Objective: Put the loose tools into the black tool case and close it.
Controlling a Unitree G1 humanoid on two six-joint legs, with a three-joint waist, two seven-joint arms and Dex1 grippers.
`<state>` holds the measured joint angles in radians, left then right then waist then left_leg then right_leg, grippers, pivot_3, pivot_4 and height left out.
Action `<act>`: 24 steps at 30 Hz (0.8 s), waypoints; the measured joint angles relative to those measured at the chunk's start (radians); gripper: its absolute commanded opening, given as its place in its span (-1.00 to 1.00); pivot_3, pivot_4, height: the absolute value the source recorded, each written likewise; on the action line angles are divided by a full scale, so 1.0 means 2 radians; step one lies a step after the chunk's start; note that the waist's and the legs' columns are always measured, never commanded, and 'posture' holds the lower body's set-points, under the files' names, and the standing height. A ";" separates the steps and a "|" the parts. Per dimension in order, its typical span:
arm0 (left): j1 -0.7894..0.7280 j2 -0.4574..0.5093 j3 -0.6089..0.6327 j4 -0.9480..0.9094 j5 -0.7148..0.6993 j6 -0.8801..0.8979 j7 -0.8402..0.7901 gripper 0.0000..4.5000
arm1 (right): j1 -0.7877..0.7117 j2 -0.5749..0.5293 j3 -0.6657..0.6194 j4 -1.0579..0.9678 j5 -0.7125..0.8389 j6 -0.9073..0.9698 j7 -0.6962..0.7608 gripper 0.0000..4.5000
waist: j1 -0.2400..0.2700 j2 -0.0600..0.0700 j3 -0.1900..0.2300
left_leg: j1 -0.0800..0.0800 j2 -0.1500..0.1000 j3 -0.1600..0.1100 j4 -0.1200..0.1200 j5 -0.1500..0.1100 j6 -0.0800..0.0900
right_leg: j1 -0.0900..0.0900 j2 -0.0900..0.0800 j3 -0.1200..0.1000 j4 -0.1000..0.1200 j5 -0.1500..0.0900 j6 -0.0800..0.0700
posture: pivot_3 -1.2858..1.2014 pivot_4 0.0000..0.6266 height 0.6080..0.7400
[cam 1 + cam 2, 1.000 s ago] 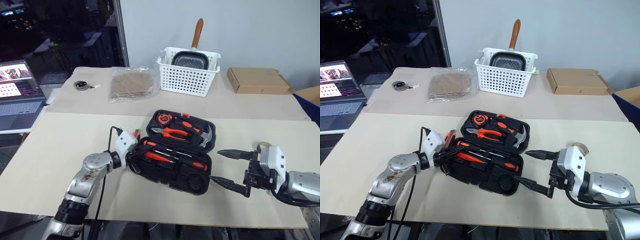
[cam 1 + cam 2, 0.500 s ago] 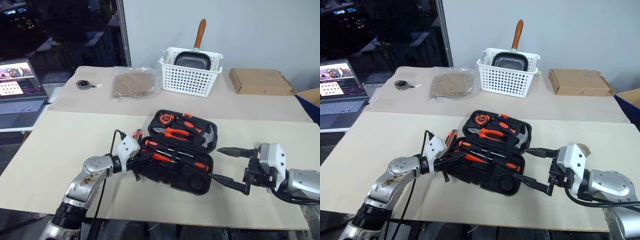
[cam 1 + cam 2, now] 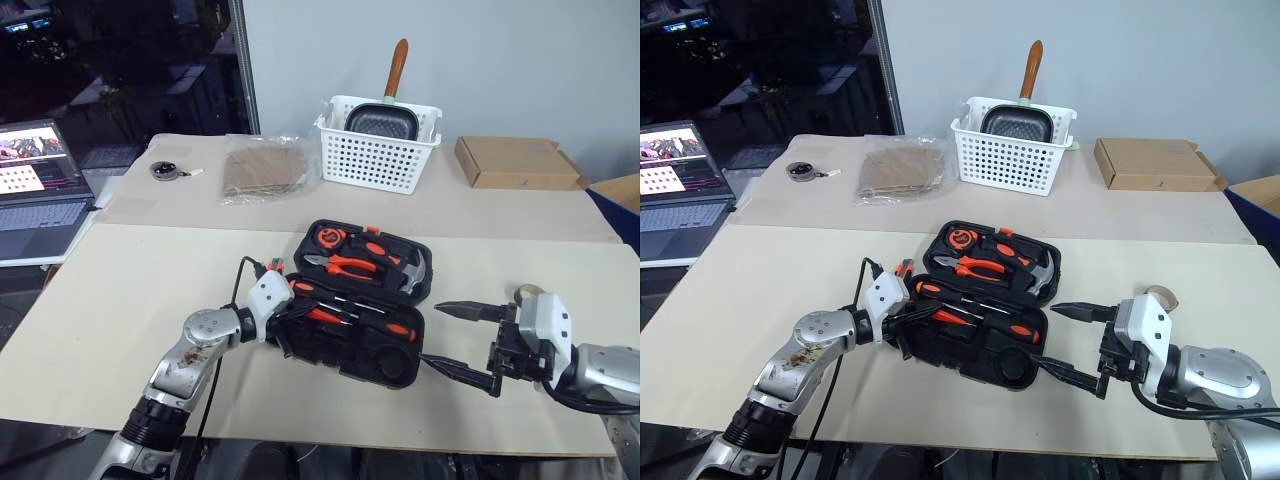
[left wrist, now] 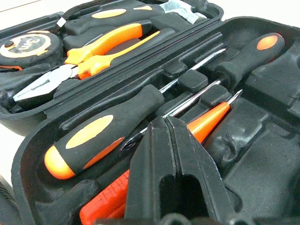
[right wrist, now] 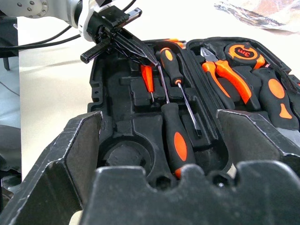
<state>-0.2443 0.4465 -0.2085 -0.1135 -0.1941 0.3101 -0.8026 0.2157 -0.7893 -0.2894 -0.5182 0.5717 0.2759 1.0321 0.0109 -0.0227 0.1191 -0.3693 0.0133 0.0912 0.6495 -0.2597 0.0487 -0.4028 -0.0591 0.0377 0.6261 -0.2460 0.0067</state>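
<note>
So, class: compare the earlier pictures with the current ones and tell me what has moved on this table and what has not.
The left end effector, shut, has edged rightward, further over the near half of the black tool case, its tip above the red screwdriver. Nothing was picked up or released. The right end effector stays open beside the case's right end; the case stays open, tools unmoved.

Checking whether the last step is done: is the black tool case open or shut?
Open. The black tool case lies spread flat on the table, both halves up, with pliers and screwdrivers exposed in their recesses.
</note>
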 measured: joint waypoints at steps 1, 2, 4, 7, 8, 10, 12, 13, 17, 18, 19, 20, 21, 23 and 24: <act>0.003 0.000 0.003 -0.003 -0.002 0.001 0.000 -0.99 | 0.000 0.000 0.000 0.000 0.000 0.000 -0.001 1.00 | 0.000 0.000 0.000 | 0.000 0.000 0.000 0.000 0.000 0.000 | 0.000 0.000 0.000 0.000 0.000 0.000 | 0.03 -0.52 1.00; 0.011 0.001 0.010 -0.009 -0.004 0.001 0.002 -0.99 | 0.000 0.000 0.000 -0.001 0.000 0.000 -0.002 1.00 | -0.002 0.000 0.000 | 0.000 0.000 0.000 0.000 0.000 0.000 | 0.000 0.000 0.000 0.000 0.000 0.000 | 0.03 -0.52 1.00; 0.018 0.003 0.017 -0.017 -0.005 0.003 0.005 -0.99 | 0.000 0.000 0.000 -0.001 0.000 0.000 -0.003 1.00 | -0.002 0.000 0.000 | 0.000 0.000 0.000 0.000 0.000 0.000 | -0.001 0.000 0.000 0.000 0.000 0.000 | 0.03 -0.52 1.00; 0.035 0.011 0.032 -0.039 -0.005 0.017 0.016 -0.99 | -0.001 0.000 0.000 -0.002 0.000 0.000 -0.004 1.00 | -0.002 0.000 0.000 | 0.000 0.000 0.000 0.000 0.000 0.000 | -0.001 0.000 0.000 0.000 0.000 0.000 | 0.03 -0.52 1.00; 0.040 0.012 0.037 -0.048 -0.005 0.024 0.020 -0.99 | -0.001 0.000 0.000 -0.002 0.000 0.000 -0.004 1.00 | -0.002 0.000 0.000 | 0.000 0.000 0.000 0.000 0.000 0.000 | -0.001 0.000 0.000 0.000 0.000 0.000 | 0.03 -0.52 1.00; 0.049 0.014 0.041 -0.064 -0.007 0.041 0.027 -0.99 | 0.000 0.000 0.000 -0.002 0.000 0.000 -0.004 1.00 | -0.001 0.000 0.000 | 0.000 0.000 0.000 0.000 0.000 0.000 | 0.000 0.000 0.000 0.000 0.000 0.000 | 0.03 -0.52 1.00; 0.053 0.014 0.041 -0.074 -0.008 0.056 0.033 -0.99 | 0.000 0.000 0.000 -0.002 0.000 0.000 -0.004 1.00 | -0.001 0.000 0.000 | 0.000 0.000 0.000 0.000 0.000 0.000 | 0.000 0.000 0.000 0.000 0.000 0.000 | 0.03 -0.52 1.00; 0.053 0.014 0.041 -0.077 -0.009 0.064 0.036 -0.99 | 0.000 0.000 0.000 -0.002 0.000 0.000 -0.004 1.00 | -0.001 0.000 0.000 | 0.000 0.000 0.000 0.000 0.000 0.000 | 0.000 0.000 0.000 0.000 0.000 0.000 | 0.03 -0.52 1.00; 0.051 0.015 0.040 -0.085 -0.008 0.086 0.046 -0.99 | 0.000 0.000 0.000 -0.001 0.000 0.000 -0.003 1.00 | 0.000 0.000 0.000 | 0.000 0.000 0.000 0.000 0.000 0.000 | 0.000 0.000 0.000 0.000 0.000 0.000 | 0.03 -0.52 1.00; 0.049 0.014 0.038 -0.085 -0.008 0.090 0.048 -0.99 | 0.000 0.000 0.000 -0.001 0.000 0.000 -0.002 1.00 | 0.000 0.000 0.000 | 0.000 0.000 0.000 0.000 0.000 0.000 | 0.000 0.000 0.000 0.000 0.000 0.000 | 0.03 -0.52 1.00; 0.048 0.014 0.037 -0.085 -0.008 0.093 0.050 -0.99 | 0.000 0.000 0.000 -0.001 0.000 0.000 -0.002 1.00 | 0.000 0.000 0.000 | 0.000 0.000 0.000 0.000 0.000 0.000 | 0.000 0.000 0.000 0.000 0.000 0.000 | 0.03 -0.52 1.00; 0.046 0.014 0.036 -0.085 -0.008 0.096 0.053 -0.99 | 0.000 0.000 0.000 -0.001 0.000 0.000 -0.002 1.00 | 0.000 0.000 0.000 | 0.000 0.000 0.000 0.000 0.000 0.000 | 0.000 0.000 0.000 0.000 0.000 0.000 | 0.03 -0.52 1.00; 0.044 0.014 0.035 -0.085 -0.006 0.099 0.055 -0.99 | 0.000 0.000 0.000 -0.001 0.000 0.000 -0.001 1.00 | 0.000 0.000 0.000 | 0.000 0.000 0.000 0.000 0.000 0.000 | 0.000 0.000 0.000 0.000 0.000 0.000 | 0.03 -0.52 1.00; 0.040 0.014 0.033 -0.086 -0.005 0.105 0.058 -0.99 | 0.000 0.000 0.000 -0.001 0.000 0.000 -0.002 1.00 | 0.000 0.000 0.000 | 0.000 0.000 0.000 0.000 0.000 0.000 | 0.000 0.000 0.000 0.000 0.000 0.000 | 0.03 -0.52 1.00; 0.038 0.013 0.031 -0.086 -0.005 0.108 0.060 -0.99 | 0.000 0.000 0.000 -0.001 0.000 0.000 -0.002 1.00 | 0.000 0.000 0.000 | 0.000 0.000 0.000 0.000 0.000 0.000 | 0.000 0.000 0.000 0.000 0.000 0.000 | 0.03 -0.52 1.00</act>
<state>-0.1681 0.4723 -0.1456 -0.2847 -0.2036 0.5261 -0.6819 0.2151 -0.7892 -0.2889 -0.5210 0.5717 0.2759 1.0285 0.0109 -0.0226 0.1191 -0.3689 0.0134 0.0906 0.6490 -0.2597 0.0487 -0.4029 -0.0590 0.0376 0.6262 -0.2460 0.0065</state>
